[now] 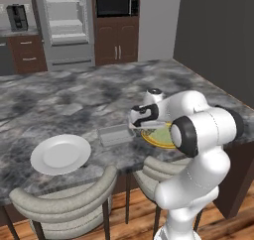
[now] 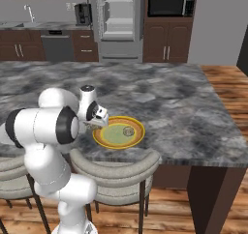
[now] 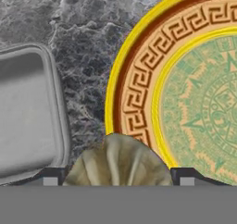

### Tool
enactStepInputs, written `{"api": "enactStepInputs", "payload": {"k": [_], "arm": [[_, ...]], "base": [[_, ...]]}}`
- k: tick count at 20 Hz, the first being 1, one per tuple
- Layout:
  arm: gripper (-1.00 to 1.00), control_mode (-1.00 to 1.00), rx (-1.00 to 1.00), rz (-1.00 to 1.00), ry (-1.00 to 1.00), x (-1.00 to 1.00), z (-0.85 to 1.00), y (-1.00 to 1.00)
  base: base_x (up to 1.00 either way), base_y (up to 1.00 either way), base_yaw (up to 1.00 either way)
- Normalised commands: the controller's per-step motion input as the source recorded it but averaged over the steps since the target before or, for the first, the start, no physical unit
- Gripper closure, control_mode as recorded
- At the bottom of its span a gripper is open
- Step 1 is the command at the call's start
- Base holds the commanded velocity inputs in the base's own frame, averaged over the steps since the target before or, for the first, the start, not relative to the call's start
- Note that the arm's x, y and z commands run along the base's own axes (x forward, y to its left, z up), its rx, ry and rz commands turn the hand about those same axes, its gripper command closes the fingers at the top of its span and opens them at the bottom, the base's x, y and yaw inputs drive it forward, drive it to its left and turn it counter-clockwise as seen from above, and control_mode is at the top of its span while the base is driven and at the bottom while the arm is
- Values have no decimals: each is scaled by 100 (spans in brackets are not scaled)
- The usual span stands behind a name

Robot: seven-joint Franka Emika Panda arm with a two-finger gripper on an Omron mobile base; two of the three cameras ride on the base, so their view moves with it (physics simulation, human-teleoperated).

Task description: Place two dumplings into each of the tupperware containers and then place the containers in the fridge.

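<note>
One dumpling [image 3: 119,160] between container [image 3: 28,112], plate [image 3: 139,70].

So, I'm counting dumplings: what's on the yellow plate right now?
One dumpling sits on the yellow plate, right of centre in the right base view. The arm covers the plate's far-left edge. Another dumpling sits between the gripper fingertips.

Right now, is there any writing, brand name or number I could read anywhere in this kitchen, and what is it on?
No readable text anywhere.
Yellow plate: only a key-pattern border and a green sun-like design, no letters.
Microwave: front too small and dark to show any label.
Fridge, coffee machine, plastic box, white plate: plain, no markings visible.
</note>
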Motion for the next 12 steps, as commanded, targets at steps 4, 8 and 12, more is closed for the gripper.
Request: {"api": "enactStepInputs", "payload": {"k": [4, 8, 12], "arm": [[100, -100, 0, 0, 10, 67, 34, 52], [100, -100, 0, 0, 20, 39, 4, 60], [100, -100, 0, 0, 21, 24, -16, 54]], "base": [[0, 0, 0], [0, 0, 0], [0, 0, 0]]}}
